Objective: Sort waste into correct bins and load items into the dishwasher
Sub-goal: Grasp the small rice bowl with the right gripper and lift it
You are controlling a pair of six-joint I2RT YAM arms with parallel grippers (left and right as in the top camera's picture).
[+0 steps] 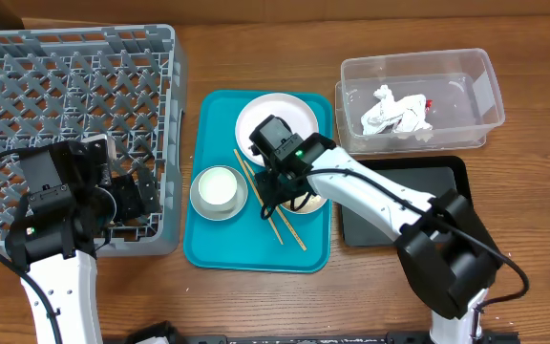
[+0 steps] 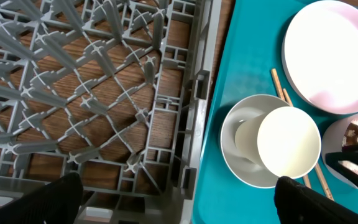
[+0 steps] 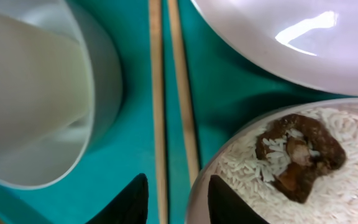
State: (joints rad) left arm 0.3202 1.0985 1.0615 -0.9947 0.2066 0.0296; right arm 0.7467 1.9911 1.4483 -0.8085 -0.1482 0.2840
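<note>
1. Step, as I judge it: pick up the small bowl [image 3: 230, 140] to dump its rice [image 3: 353, 180]. It sits on the teal tray [image 3: 135, 74], just beside the chopsticks [image 3: 156, 93].
2. Right gripper [image 3: 178, 199]: jaws narrowly apart, empty, straddling rim and sticks; target unclear.
3. Left gripper [image 2: 182, 196]: spread wide over the dish rack [image 2: 194, 124] edge.
4. Next: clamp the rim only.

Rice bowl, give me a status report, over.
Left gripper open, empty, over the rack edge. Right gripper open, straddling the chopsticks at the bowl rim. Rice and brown bits in the bowl. Rim crowded by the chopsticks.
</note>
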